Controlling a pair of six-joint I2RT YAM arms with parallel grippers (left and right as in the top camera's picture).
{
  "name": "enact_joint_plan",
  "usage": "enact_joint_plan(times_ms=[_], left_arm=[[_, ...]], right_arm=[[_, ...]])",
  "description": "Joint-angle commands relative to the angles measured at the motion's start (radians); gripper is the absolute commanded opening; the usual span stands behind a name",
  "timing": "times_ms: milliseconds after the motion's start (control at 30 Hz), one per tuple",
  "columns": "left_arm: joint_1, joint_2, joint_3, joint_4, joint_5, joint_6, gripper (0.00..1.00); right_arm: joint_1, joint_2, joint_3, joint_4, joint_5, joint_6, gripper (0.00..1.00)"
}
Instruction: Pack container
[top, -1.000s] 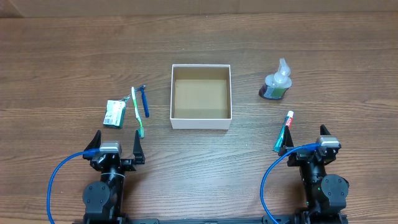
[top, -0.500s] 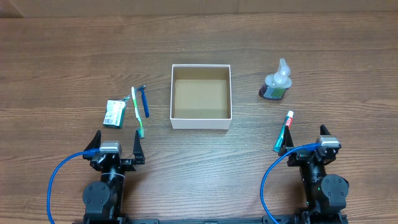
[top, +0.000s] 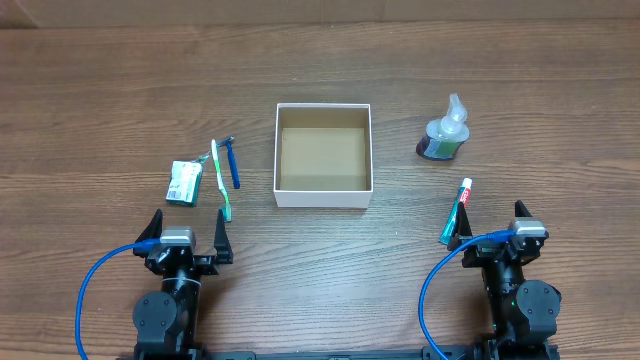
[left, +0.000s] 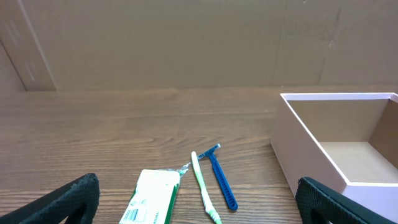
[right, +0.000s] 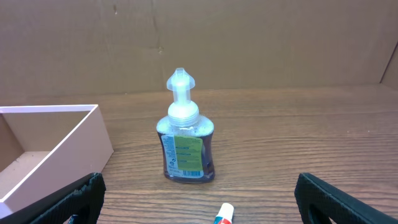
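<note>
The container (top: 323, 198), a square white box with a brown inside, stands empty at the table's middle; its wall shows in the left wrist view (left: 305, 155) and the right wrist view (right: 56, 155). A green-white packet (top: 183, 183), a green-white toothbrush (top: 219, 180) and a blue razor (top: 232, 162) lie left of it, also in the left wrist view: packet (left: 152, 198), toothbrush (left: 204, 194), razor (left: 221, 179). A pump bottle (top: 444, 131) (right: 185, 144) and a toothpaste tube (top: 457, 211) (right: 224, 214) lie right of it. My left gripper (top: 186, 236) (left: 196, 218) and right gripper (top: 492, 227) (right: 199, 214) are open and empty near the front edge.
A brown cardboard wall (left: 186, 43) stands behind the table's far edge. Blue cables (top: 95, 285) loop beside each arm base at the front.
</note>
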Motion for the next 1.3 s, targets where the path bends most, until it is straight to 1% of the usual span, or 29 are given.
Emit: enact_joint_plan(times_ms=[0,333,467,567,633,700,767,833,900,933,1000,1067,1167,1233,1267], left_arm=[[0.006,-0.008,-0.006,0.002,-0.006,-0.013,1.00],[0.006,-0.008,-0.006,0.002,-0.006,-0.014,1.00],[0.006,-0.008,-0.006,0.002,-0.006,-0.013,1.00],[0.006,-0.008,-0.006,0.002,-0.006,-0.013,1.00],[0.006,-0.008,-0.006,0.002,-0.006,-0.013,1.00],[0.006,-0.008,-0.006,0.002,-0.006,-0.013,1.00],[0.006,-0.008,-0.006,0.002,-0.006,-0.013,1.00],[0.006,-0.008,-0.006,0.002,-0.006,-0.013,1.00],[0.006,-0.008,-0.006,0.002,-0.006,-0.013,1.00],[0.006,-0.008,-0.006,0.002,-0.006,-0.013,1.00],[0.006,-0.008,-0.006,0.002,-0.006,-0.013,1.00],[0.006,-0.008,-0.006,0.002,-0.006,-0.013,1.00],[0.006,-0.008,-0.006,0.002,-0.006,-0.014,1.00],[0.006,-0.008,-0.006,0.002,-0.006,-0.013,1.00],[0.006,-0.008,-0.006,0.002,-0.006,-0.013,1.00]], right_arm=[[-0.001,-0.011,-0.002,0.004,0.003,-0.004,1.00],[-0.001,-0.011,-0.002,0.005,0.005,-0.005,1.00],[-0.001,-0.011,-0.002,0.053,0.004,-0.004,1.00],[-0.001,-0.011,-0.002,0.008,-0.010,-0.003,1.00],[0.000,-0.011,-0.002,0.044,-0.106,0.010,1.00],[-0.001,-0.011,-0.002,0.086,-0.250,0.075,1.00],[0.000,-0.011,-0.002,0.129,-0.381,0.092,1.00],[-0.001,-0.011,-0.002,0.138,-0.489,0.126,1.00],[-0.001,-0.011,-0.001,0.158,-0.507,0.233,1.00],[-0.001,-0.011,0.000,0.172,-0.507,0.261,1.00],[-0.001,-0.011,0.007,0.194,-0.506,0.263,1.00],[-0.001,-0.005,0.038,0.190,-0.494,0.263,0.99],[-0.001,0.059,0.128,0.175,-0.456,0.263,1.00],[-0.001,0.171,0.233,0.161,-0.424,0.262,1.00],[-0.001,0.268,0.317,0.127,-0.406,0.246,1.00]])
